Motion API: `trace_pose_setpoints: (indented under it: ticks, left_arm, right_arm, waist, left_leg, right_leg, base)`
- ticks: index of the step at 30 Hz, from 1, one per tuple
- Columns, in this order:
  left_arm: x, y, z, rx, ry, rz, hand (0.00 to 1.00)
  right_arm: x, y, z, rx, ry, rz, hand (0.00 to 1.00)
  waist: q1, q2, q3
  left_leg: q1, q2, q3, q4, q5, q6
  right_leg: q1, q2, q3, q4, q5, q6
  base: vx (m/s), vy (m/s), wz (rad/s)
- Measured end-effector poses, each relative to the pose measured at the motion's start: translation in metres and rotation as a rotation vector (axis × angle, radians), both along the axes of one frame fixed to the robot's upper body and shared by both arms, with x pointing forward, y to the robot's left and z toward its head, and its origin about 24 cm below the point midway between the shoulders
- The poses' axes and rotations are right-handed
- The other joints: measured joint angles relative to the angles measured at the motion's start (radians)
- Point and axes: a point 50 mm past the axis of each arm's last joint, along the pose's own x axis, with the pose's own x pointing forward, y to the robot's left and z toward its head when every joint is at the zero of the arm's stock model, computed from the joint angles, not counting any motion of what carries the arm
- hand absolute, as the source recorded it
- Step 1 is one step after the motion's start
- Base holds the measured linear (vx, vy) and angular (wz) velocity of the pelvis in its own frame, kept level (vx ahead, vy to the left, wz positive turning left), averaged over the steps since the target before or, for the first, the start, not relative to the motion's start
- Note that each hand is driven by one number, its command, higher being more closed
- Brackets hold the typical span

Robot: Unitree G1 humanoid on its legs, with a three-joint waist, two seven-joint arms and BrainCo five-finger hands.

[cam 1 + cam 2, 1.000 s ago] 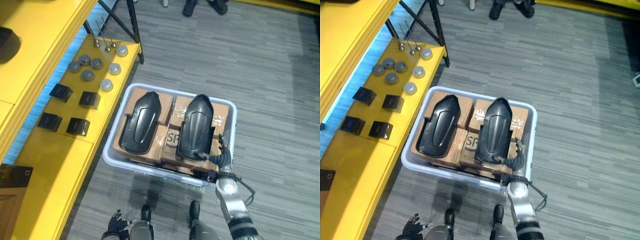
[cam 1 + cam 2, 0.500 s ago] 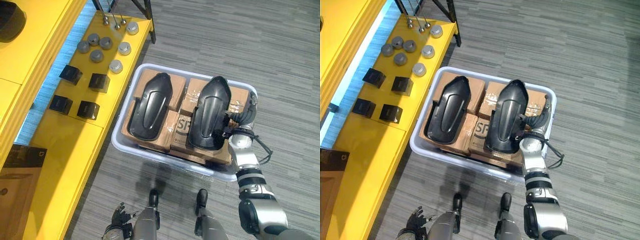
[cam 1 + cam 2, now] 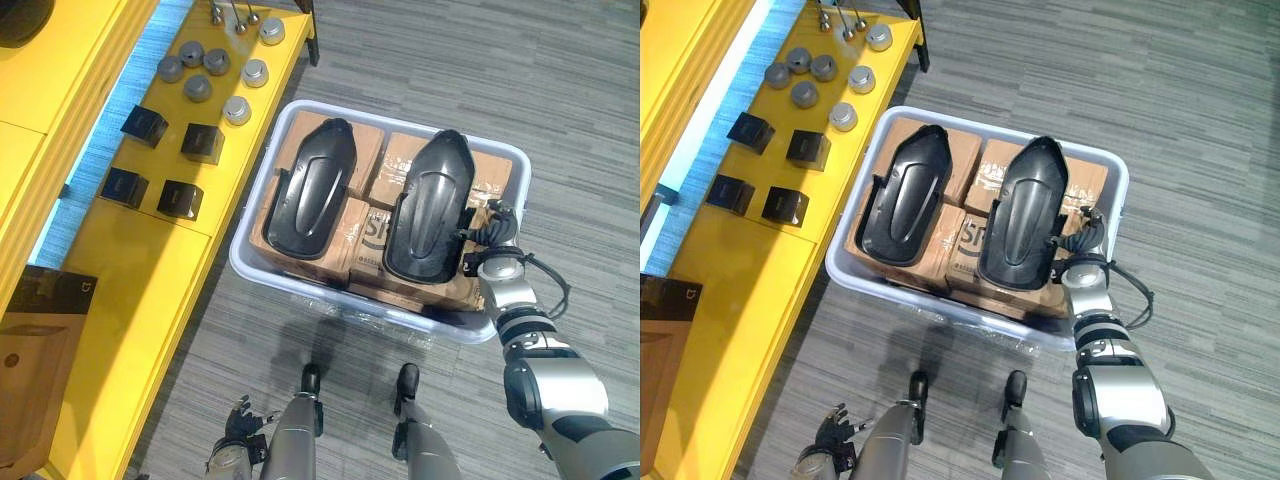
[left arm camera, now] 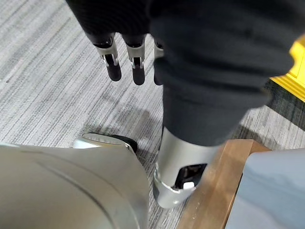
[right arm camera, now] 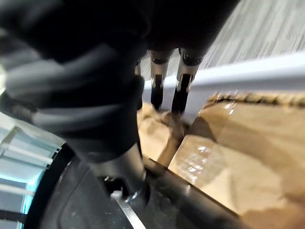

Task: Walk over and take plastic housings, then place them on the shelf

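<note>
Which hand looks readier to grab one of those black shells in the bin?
The right. The right hand is inside the bin, right beside the right-hand black housing, with its fingers straight. The left hand hangs low over the floor, well apart from the bin.

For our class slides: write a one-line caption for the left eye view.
Right robot hand alongside the right black housing in a white bin of cardboard boxes.
</note>
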Motion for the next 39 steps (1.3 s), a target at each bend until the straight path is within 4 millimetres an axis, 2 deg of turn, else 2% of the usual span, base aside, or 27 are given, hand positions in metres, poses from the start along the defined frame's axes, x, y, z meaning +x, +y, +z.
trace_pose_setpoints:
  ticks: [4,8,11,15,18,20,23,25,29,33,36,39]
  left_arm:
    - [0.009,-0.009,0.005,-0.002,-0.024,-0.038,0.0]
    - [0.02,-0.027,0.012,-0.035,-0.075,-0.072,0.0]
    - [0.031,-0.036,0.023,-0.065,-0.144,-0.071,0.0]
    - [0.054,-0.041,0.055,-0.083,-0.322,-0.067,0.0]
    - [0.069,-0.046,0.089,-0.1,-0.491,-0.066,0.0]
    - [0.079,-0.047,0.122,-0.114,-0.642,-0.058,0.0]
    - [0.082,-0.048,0.152,-0.126,-0.778,-0.059,0.0]
    - [0.079,-0.046,0.179,-0.132,-0.9,-0.056,0.0]
    - [0.074,-0.056,0.211,-0.147,-1.037,-0.106,0.0]
    - [0.07,-0.078,0.224,-0.187,-1.089,-0.199,0.0]
    - [0.073,-0.09,0.225,-0.218,-1.08,-0.247,0.0]
    - [0.086,-0.103,0.22,-0.253,-1.024,-0.29,0.0]
  right_arm:
    - [-0.001,-0.005,-0.011,-0.066,0.098,-0.011,1.0]
    - [-0.002,-0.011,-0.007,-0.161,0.121,-0.032,1.0]
    - [-0.005,-0.021,-0.002,-0.213,0.121,-0.065,1.0]
    - [-0.01,-0.028,-0.001,-0.285,0.103,-0.112,1.0]
    - [-0.016,-0.027,-0.004,-0.339,0.071,-0.115,1.0]
    - [-0.017,-0.021,-0.001,-0.396,0.04,-0.105,1.0]
    - [-0.019,-0.018,-0.002,-0.439,0.031,-0.095,1.0]
    - [-0.018,-0.009,-0.001,-0.492,0.015,-0.076,1.0]
    - [-0.018,-0.006,0.002,-0.525,0.004,-0.082,1.0]
    - [-0.017,-0.002,0.005,-0.527,-0.012,-0.074,1.0]
    - [-0.014,0.009,0.02,-0.518,-0.075,-0.059,1.0]
    - [-0.008,0.026,0.034,-0.496,-0.131,-0.032,1.0]
  waist:
    - [0.006,0.007,0.003]
    - [0.013,0.01,0.003]
    - [0.012,0.022,0.007]
    - [0.013,0.035,0.007]
    - [0.008,0.042,0.006]
    - [-0.005,0.042,0.006]
    - [-0.013,0.043,0.006]
    - [-0.029,0.045,0.004]
    - [-0.036,0.044,0.004]
    - [-0.041,0.042,-0.006]
    - [-0.059,0.037,-0.031]
    - [-0.062,0.01,-0.065]
  left_leg:
    - [-0.005,0.0,-0.003,0.0,-0.002,0.0]
    - [-0.005,-0.006,-0.003,0.002,0.001,0.002]
    - [-0.005,-0.018,-0.013,0.01,0.004,0.005]
    - [-0.017,-0.031,-0.029,0.041,0.005,0.006]
    - [-0.015,-0.041,-0.039,0.052,0.007,0.008]
    - [-0.01,-0.049,-0.049,0.054,0.012,0.01]
    - [0.019,-0.056,-0.052,0.04,0.019,0.012]
    - [0.059,-0.061,-0.052,0.009,0.021,0.013]
    - [0.114,-0.063,-0.059,-0.069,0.055,0.006]
    - [0.178,-0.062,-0.056,-0.123,0.084,0.003]
    - [0.197,-0.058,-0.051,-0.159,0.105,0.001]
    - [0.236,-0.051,-0.034,-0.218,0.132,-0.005]
  right_leg:
    - [-0.013,-0.001,0.0,0.018,0.0,0.0]
    - [-0.028,-0.009,0.0,0.053,-0.011,0.008]
    - [-0.034,-0.021,-0.006,0.091,-0.033,0.01]
    - [-0.061,-0.041,-0.017,0.178,-0.08,0.014]
    - [-0.062,-0.053,-0.029,0.213,-0.098,0.016]
    - [-0.055,-0.06,-0.034,0.221,-0.1,0.017]
    - [-0.027,-0.068,-0.038,0.219,-0.1,0.018]
    - [0.011,-0.074,-0.044,0.203,-0.1,0.018]
    - [0.066,-0.074,-0.064,0.143,-0.078,0.013]
    - [0.132,-0.068,-0.07,0.084,-0.056,0.013]
    - [0.165,-0.059,-0.076,0.02,-0.027,0.01]
    - [0.203,-0.046,-0.067,-0.059,0.011,0.003]
  base:
    - [-0.03,0.005,0.01]
    - [0.0,0.001,0.01]
    - [0.01,0.007,0.13]
    - [-0.01,-0.021,0.18]
    - [-0.02,-0.023,0.14]
    - [-0.03,-0.011,0.12]
    - [-0.04,-0.008,0.12]
    - [-0.04,-0.008,0.12]
    - [-0.02,-0.019,0.15]
    - [0.05,-0.019,0.02]
    - [0.07,-0.008,-0.01]
    - [0.06,-0.02,-0.18]
